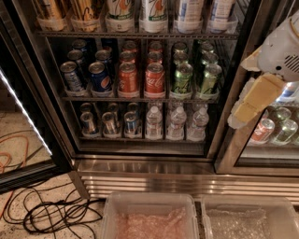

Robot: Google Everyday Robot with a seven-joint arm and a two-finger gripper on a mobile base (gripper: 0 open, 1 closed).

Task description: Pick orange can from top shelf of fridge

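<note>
The fridge (pixel 154 170) stands in front of me with its left glass door (pixel 28 121) swung open. The top shelf (pixel 140 35) runs along the top edge of the camera view. Two orange cans, golden with dark streaks, stand at its left end in clear trays (pixel 49 10) (pixel 84 10); only their lower halves show. Tall white cans with orange-green marks (pixel 120 9) stand to their right. My gripper (pixel 252 105) hangs at the right edge, in front of the steel frame, lower than the top shelf and far right of the orange cans.
Short soda cans (pixel 127 77) fill the middle rack, and small cans and water bottles (pixel 154 122) the lower one. Two clear plastic bins (pixel 149 219) (pixel 247 219) sit on the floor in front. Black and orange cables (pixel 46 214) lie at lower left. A second fridge section (pixel 275 130) is behind closed glass at right.
</note>
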